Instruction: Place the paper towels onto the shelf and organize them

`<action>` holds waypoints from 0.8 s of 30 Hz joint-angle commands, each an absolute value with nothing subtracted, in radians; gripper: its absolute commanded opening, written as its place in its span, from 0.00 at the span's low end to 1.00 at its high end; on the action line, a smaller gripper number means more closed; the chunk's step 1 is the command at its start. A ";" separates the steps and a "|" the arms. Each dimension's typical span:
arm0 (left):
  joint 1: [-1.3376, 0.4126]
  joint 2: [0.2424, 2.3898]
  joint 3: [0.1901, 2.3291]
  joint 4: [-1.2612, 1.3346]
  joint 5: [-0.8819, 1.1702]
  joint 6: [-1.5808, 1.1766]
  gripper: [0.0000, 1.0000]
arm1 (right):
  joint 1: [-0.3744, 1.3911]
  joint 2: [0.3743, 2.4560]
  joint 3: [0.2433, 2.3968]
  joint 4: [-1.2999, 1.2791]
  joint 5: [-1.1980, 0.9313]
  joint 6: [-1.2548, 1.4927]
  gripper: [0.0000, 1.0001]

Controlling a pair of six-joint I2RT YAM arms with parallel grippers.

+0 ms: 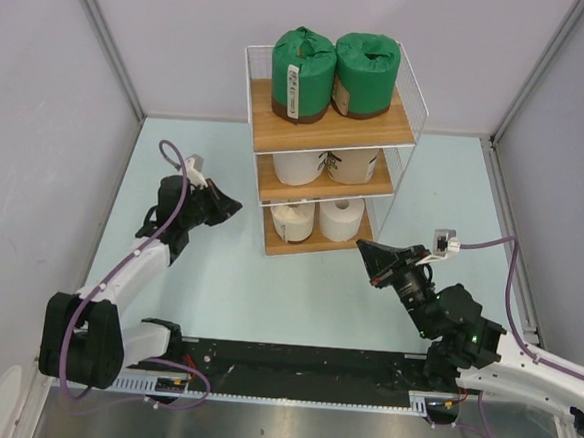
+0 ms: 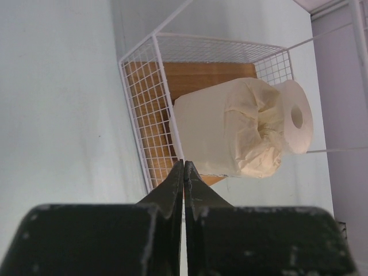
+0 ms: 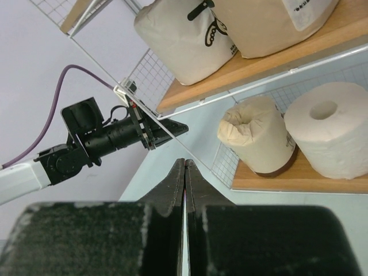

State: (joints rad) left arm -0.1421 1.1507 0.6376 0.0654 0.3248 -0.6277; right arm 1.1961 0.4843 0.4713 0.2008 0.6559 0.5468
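Six paper towels (image 1: 303,67) shelved; left hand (image 1: 230,208) and right hand (image 1: 362,247) closed, empty.
Swinging my left hand carelessly could snag the shelf (image 1: 323,131) wire near it.

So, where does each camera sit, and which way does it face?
Top external: above and behind, looking down on shelf, left arm, right arm.
Left wrist: faces the shelf's bottom tier; shut left gripper shows.
Right wrist: faces the shelf's lower tiers; shut right gripper shows.
Both wrists share the wrapped cream roll.
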 commanded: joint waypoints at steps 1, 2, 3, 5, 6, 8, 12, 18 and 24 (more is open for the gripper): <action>-0.172 1.189 0.701 0.173 0.377 -0.611 0.00 | 1.201 0.472 0.466 0.170 0.692 0.568 0.00; -0.175 1.195 0.707 0.181 0.379 -0.612 0.00 | 1.201 0.471 0.465 0.166 0.692 0.572 0.00; -0.182 1.206 0.716 0.186 0.380 -0.611 0.01 | 1.201 0.471 0.463 0.164 0.695 0.577 0.00; -0.189 1.221 0.727 0.189 0.382 -0.607 0.00 | 1.201 0.469 0.459 0.160 0.695 0.580 0.00; -0.193 1.227 0.736 0.189 0.383 -0.606 0.00 | 1.201 0.466 0.454 0.156 0.698 0.584 0.00; -0.201 1.250 0.744 0.192 0.390 -0.603 0.00 | 1.201 0.463 0.448 0.158 0.699 0.589 0.00; -0.233 1.290 0.762 0.183 0.387 -0.589 0.00 | 1.201 0.456 0.443 0.150 0.707 0.597 0.00; -0.279 1.344 0.778 0.153 0.342 -0.566 0.00 | 1.201 0.445 0.442 0.150 0.715 0.592 0.00; -0.313 1.373 0.772 0.161 0.334 -0.563 0.00 | 1.201 0.434 0.436 0.140 0.718 0.595 0.00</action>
State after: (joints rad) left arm -0.2878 1.3617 0.7429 0.1394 0.3508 -0.5907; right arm 1.1965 0.4503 0.4397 0.1345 0.6849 0.5770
